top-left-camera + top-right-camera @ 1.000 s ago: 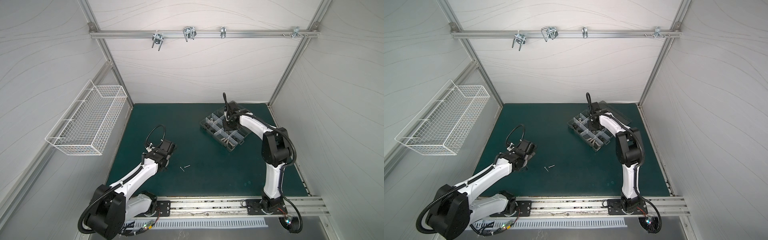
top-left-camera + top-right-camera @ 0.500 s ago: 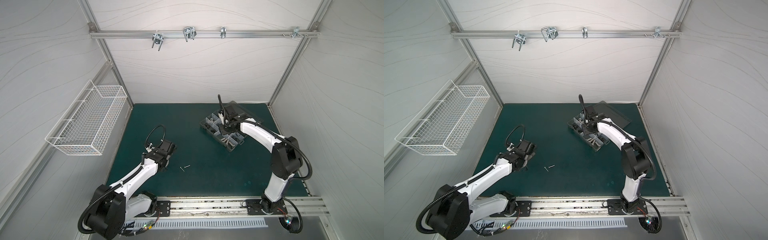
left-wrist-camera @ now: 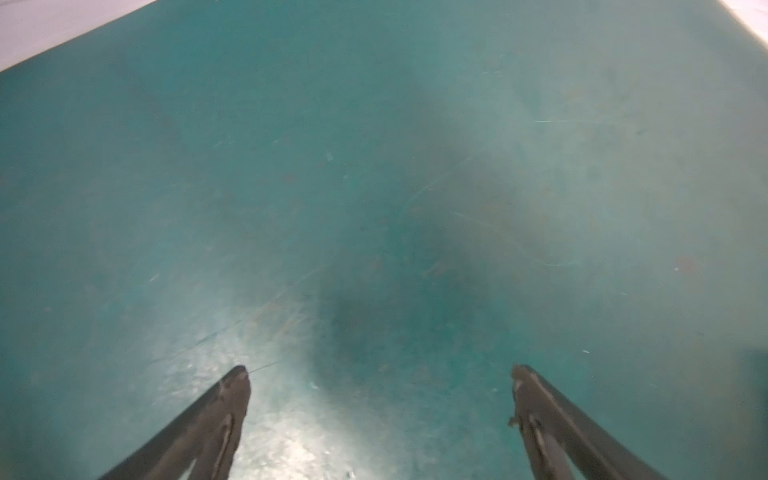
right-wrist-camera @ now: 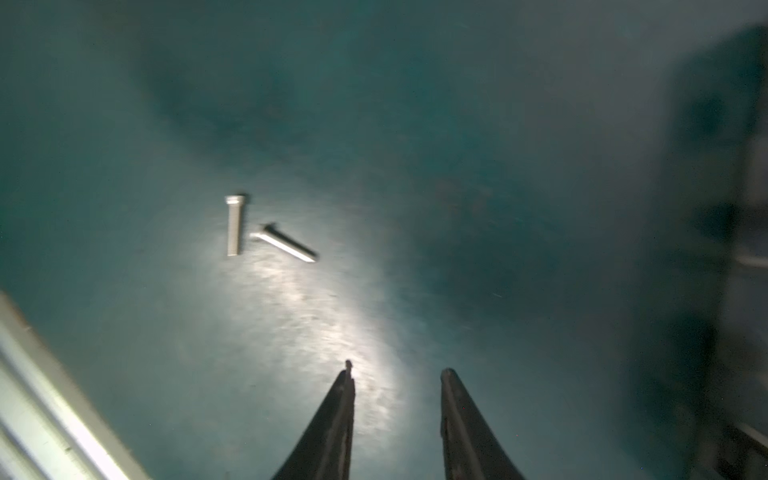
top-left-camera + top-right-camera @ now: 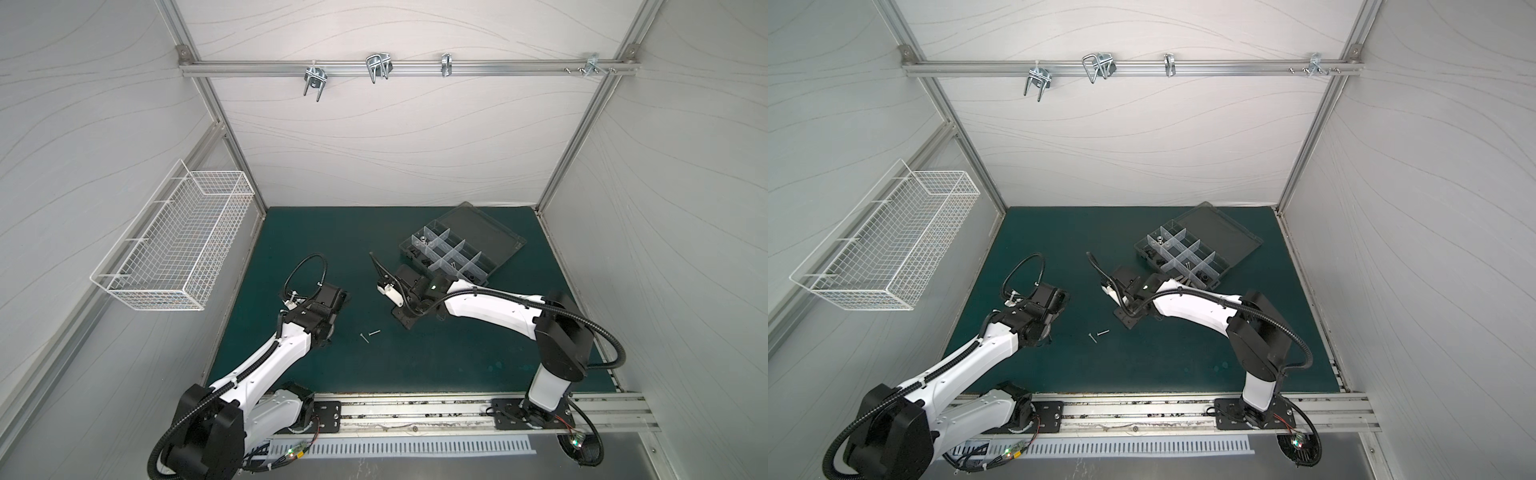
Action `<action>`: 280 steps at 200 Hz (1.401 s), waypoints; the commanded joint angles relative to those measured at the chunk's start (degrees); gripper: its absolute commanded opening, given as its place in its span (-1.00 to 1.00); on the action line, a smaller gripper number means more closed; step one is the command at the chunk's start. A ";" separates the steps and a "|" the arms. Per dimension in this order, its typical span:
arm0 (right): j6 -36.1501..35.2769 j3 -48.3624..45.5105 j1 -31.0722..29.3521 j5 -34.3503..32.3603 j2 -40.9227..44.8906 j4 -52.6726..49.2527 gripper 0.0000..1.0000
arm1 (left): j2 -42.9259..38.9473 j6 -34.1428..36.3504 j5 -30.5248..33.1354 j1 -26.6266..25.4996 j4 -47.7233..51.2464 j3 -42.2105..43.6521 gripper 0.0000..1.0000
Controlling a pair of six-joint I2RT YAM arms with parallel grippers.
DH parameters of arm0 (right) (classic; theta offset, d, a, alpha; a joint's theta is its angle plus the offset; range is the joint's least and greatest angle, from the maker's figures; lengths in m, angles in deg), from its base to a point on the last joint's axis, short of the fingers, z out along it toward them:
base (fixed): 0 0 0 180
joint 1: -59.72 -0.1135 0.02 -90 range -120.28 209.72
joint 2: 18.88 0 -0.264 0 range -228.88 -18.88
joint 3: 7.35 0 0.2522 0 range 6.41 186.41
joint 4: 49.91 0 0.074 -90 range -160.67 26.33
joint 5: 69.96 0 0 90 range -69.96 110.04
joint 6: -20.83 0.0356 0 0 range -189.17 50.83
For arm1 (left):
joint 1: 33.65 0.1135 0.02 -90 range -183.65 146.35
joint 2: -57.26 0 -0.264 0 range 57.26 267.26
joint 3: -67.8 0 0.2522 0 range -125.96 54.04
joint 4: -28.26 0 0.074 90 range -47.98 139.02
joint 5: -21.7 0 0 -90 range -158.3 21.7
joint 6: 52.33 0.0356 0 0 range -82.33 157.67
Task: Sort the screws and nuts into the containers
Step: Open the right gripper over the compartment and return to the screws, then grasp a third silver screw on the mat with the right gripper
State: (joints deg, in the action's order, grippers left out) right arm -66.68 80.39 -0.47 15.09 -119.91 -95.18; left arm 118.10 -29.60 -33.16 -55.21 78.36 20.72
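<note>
Moved off the organizer box [image 5: 446, 251], the right gripper [image 4: 395, 370] is seen near two screws [image 4: 234, 226], jaws narrowly parted and empty. On the left gripper [image 3: 380, 370] the jaws are held wide.

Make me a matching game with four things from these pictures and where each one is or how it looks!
Things:
1. white wire basket
2. clear plastic organizer box
3. two thin silver screws
4. left claw

Places or states:
A. lid open, sitting on the green mat
B. wide open, nothing in it
C. hanging on the side wall
D. lying loose on the mat, outside the box

Pairs: 1-C, 2-A, 3-D, 4-B.
</note>
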 commanded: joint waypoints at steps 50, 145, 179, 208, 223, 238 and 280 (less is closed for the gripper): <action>-8.42 5.09 -7.09 -1.55 -9.44 1.00 -0.17 | -5.46 -4.28 -4.79 8.24 1.82 6.89 0.98; -9.64 9.68 -7.40 -3.30 -18.37 2.35 -0.01 | -4.59 -3.63 -7.02 10.22 0.32 7.23 0.99; -9.13 11.07 -6.35 -2.76 -20.70 2.13 -0.19 | -4.83 -3.59 -7.20 10.31 0.18 7.31 0.98; -6.41 11.30 -3.69 2.93 -21.13 1.89 -0.51 | -5.20 -3.44 -7.31 10.40 0.14 7.31 0.98; -5.41 11.26 -2.63 4.40 -21.13 1.62 -0.63 | -5.29 -3.40 -7.32 10.43 0.14 7.30 0.98; -4.99 11.27 -2.18 4.77 -21.36 1.04 -0.77 | -5.34 -3.49 -7.36 10.44 0.09 7.33 0.98; -3.63 11.35 -1.82 4.87 -21.46 -0.22 -1.00 | -5.07 -3.18 -8.11 10.49 -0.90 7.12 0.98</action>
State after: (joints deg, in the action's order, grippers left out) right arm -71.08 91.69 -2.61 19.73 -138.95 -92.01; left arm 113.23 -32.64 -41.36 -45.03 78.91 28.55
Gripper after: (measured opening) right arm 0.055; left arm 0.992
